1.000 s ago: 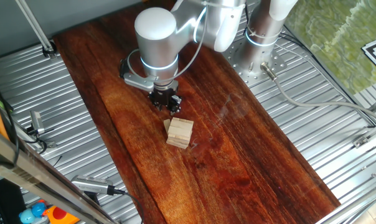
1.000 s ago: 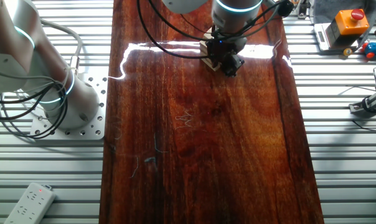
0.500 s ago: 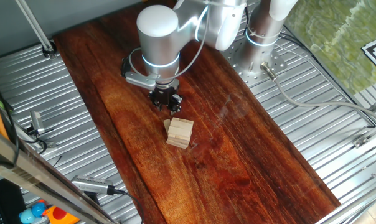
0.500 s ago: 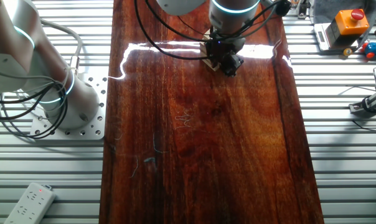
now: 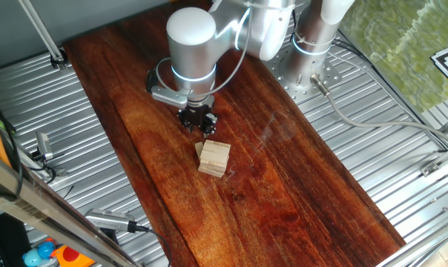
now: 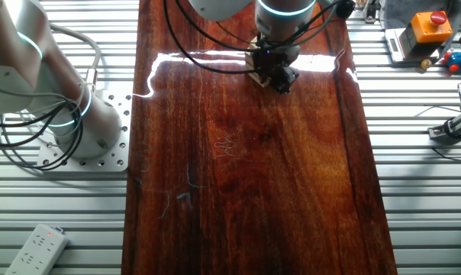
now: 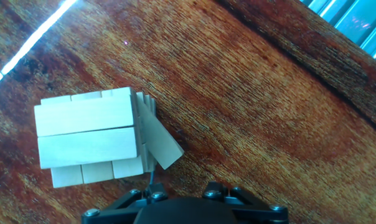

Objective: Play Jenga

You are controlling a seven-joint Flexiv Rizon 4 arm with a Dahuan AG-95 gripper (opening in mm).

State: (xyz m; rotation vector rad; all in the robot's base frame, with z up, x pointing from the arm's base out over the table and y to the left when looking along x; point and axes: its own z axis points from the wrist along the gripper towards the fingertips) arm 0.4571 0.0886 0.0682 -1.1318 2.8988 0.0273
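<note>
Pale wooden Jenga point(image 5: 213, 158) blocks, crosswise

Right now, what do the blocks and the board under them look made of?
Blocks: pale, unfinished-looking wood, matte, with faint grain lines. Board: dark reddish wood, likely varnished; strong grain streaks and a bright glare band in the other fixed view.

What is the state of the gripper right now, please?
Gripper: holds nothing; it sits beside the block stack. Its jaws are partly open.
</note>
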